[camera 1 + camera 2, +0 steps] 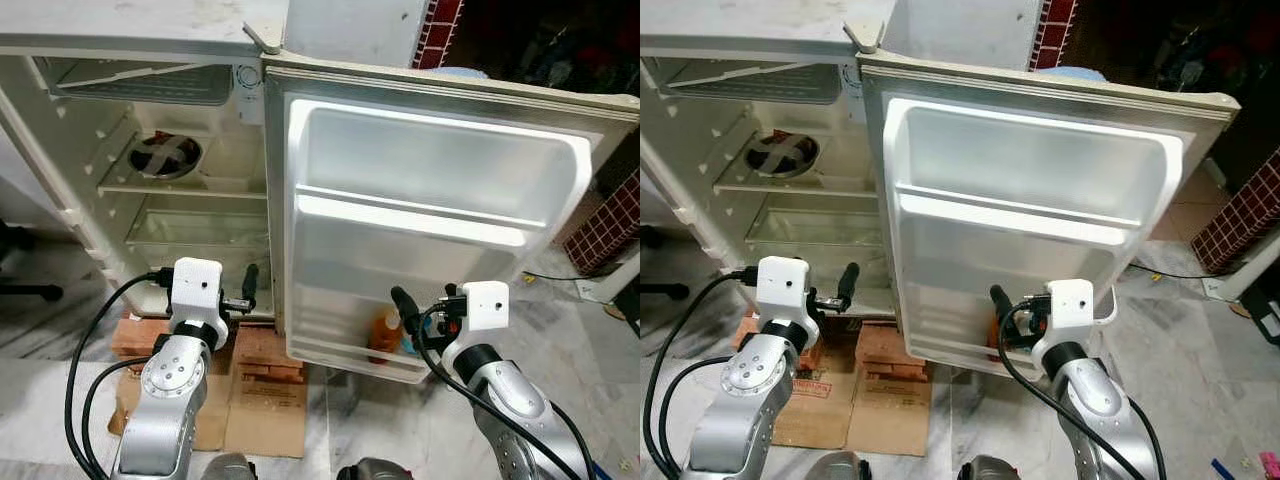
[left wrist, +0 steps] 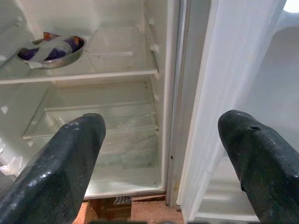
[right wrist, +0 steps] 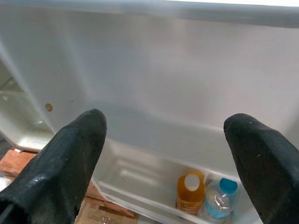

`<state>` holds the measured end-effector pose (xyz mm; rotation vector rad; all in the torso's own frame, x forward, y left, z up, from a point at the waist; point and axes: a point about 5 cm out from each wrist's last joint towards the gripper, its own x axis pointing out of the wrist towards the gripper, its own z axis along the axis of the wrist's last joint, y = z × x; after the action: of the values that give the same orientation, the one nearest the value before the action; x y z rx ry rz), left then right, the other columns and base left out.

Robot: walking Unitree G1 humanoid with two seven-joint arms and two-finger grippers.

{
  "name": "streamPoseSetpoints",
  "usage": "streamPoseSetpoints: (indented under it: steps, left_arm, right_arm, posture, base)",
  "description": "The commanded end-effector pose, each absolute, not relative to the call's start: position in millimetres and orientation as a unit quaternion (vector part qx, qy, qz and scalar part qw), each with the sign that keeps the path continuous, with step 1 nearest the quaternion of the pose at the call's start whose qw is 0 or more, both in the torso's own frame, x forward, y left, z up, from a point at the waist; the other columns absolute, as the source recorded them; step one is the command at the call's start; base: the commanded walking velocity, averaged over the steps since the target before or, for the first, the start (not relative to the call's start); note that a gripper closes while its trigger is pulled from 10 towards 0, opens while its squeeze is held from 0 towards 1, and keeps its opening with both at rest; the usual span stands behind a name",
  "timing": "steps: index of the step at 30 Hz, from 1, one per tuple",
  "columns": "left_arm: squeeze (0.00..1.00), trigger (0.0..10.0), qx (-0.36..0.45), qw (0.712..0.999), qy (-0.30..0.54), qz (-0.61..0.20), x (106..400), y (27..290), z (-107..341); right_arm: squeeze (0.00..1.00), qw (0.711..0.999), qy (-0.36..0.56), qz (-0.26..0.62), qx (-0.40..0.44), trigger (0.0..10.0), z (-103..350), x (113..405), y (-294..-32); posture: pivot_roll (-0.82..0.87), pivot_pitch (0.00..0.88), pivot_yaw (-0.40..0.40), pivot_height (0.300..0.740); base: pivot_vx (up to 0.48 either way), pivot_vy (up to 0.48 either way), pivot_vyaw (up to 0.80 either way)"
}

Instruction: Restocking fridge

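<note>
- Grippers: left gripper point(image 2: 159, 158) is spread wide and empty, held before the open fridge point(image 1: 130, 45) at the hinge gap; right gripper point(image 3: 163, 154) is likewise splayed, holding nothing, facing the inside of the fridge door point(image 1: 430, 190).
- Stock: an orange bottle point(image 3: 190, 192) and a water bottle point(image 3: 218, 199) stand touching each other in the lowest door bin point(image 3: 135, 186); a foil-taped bowl point(image 2: 51, 49) sits on a shelf inside.
- Risk: nudging the door with the right arm could swing it and tip both bottles.
- Risk: the left fingers could jam between door and cabinet.
- Risk: the fridge rests on bricks point(image 1: 262, 352), so a hard push may rock it.
- Writing: cardboard point(image 1: 830, 405) under the bricks shows print too small to read; no bottle label legible.
</note>
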<state>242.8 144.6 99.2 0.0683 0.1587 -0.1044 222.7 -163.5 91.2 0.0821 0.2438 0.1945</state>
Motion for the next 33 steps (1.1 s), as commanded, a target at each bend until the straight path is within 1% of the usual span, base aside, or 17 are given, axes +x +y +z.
streamPoseSetpoints:
  steps: [1,6,7,9,12,15,17,18,19,22,25,27,29,30,31,33]
  left_arm:
    - [0.00,10.0,0.035,0.995,0.075,-0.058,244,143,100]
    - [0.00,10.0,0.034,0.995,0.073,-0.060,244,142,101]
    - [0.00,10.0,0.033,0.995,0.073,-0.060,244,142,100]
    - [0.00,10.0,0.033,0.995,0.072,-0.061,244,142,101]
    - [0.00,10.0,0.033,0.995,0.072,-0.062,244,142,100]
    - [0.00,10.0,0.034,0.995,0.071,-0.062,245,143,101]
    - [0.00,10.0,0.031,0.995,0.070,-0.061,245,143,101]
    - [0.00,10.0,0.031,0.995,0.070,-0.061,245,143,101]
    - [0.00,10.0,0.031,0.995,0.070,-0.061,245,142,101]
    - [0.00,10.0,0.031,0.995,0.071,-0.060,244,142,101]
    - [0.00,10.0,0.031,0.995,0.071,-0.061,244,142,101]
    - [0.00,10.0,0.032,0.995,0.071,-0.060,244,143,101]
    - [0.00,10.0,0.030,0.995,0.071,-0.057,244,144,101]
    - [0.00,10.0,0.030,0.995,0.071,-0.057,244,144,101]
    - [0.00,10.0,0.032,0.996,0.072,-0.045,244,145,101]
    - [0.00,10.0,0.038,0.996,0.074,-0.027,245,148,100]
  right_arm:
    - [0.00,0.987,0.125,0.088,0.038,10.0,90,223,-168]
    - [0.00,0.983,0.140,0.106,0.048,10.0,87,224,-165]
    - [0.00,0.977,0.154,0.133,0.057,10.0,85,224,-161]
    - [0.00,0.974,0.154,0.155,0.063,10.0,86,225,-159]
    - [0.00,0.962,0.179,0.198,0.063,10.0,83,224,-156]
    - [0.00,0.948,0.211,0.230,0.060,10.0,76,221,-158]
    - [0.00,0.932,0.259,0.251,0.044,10.0,67,216,-162]
    - [0.00,0.932,0.259,0.251,0.044,10.0,67,216,-162]
    - [0.00,0.925,0.267,0.269,0.032,10.0,66,214,-162]
    - [0.00,0.914,0.299,0.272,0.029,10.0,60,213,-169]
    - [0.00,0.904,0.321,0.282,0.008,10.0,57,214,-178]
    - [0.00,0.906,0.324,0.272,-0.026,10.0,56,221,-187]
    - [0.00,0.919,0.303,0.241,-0.073,10.0,60,236,-198]
    - [0.00,0.919,0.303,0.241,-0.073,10.0,60,236,-198]
    - [0.00,0.937,0.269,0.210,-0.081,10.0,68,251,-203]
    - [0.00,0.951,0.238,0.183,-0.079,10.0,77,264,-204]
  posture:
    - [0.01,0.000,-0.032,0.740]
    - [0.01,0.000,-0.033,0.740]
    - [0.02,0.000,-0.033,0.740]
    - [0.02,0.000,-0.033,0.740]
    - [0.02,0.000,-0.035,0.740]
    - [0.02,0.000,-0.036,0.740]
    - [0.02,0.000,-0.037,0.740]
    - [0.02,0.000,-0.037,0.740]
    - [0.02,0.000,-0.037,0.740]
    - [0.02,0.000,-0.036,0.740]
    - [0.02,0.000,-0.035,0.740]
    - [0.02,0.000,-0.035,0.740]
    - [0.02,0.000,-0.034,0.740]
    - [0.02,0.000,-0.034,0.740]
    - [0.02,0.000,-0.034,0.740]
    - [0.02,0.000,-0.033,0.740]
  base:
    - [0.000,-0.300,0.00]
    - [0.000,-0.363,0.00]
    - [0.000,-0.368,0.00]
    - [0.000,-0.366,0.00]
    - [0.000,-0.389,0.00]
    - [0.000,-0.393,0.00]
    - [0.000,-0.399,0.00]
    - [0.000,-0.401,0.00]
    - [0.000,-0.401,0.00]
    - [0.000,-0.398,0.00]
    - [0.000,-0.338,0.00]
    - [0.000,-0.321,0.00]
    - [0.000,-0.159,0.00]
    - [0.000,0.000,0.00]
    - [0.000,0.000,0.00]
    - [0.000,0.000,0.00]
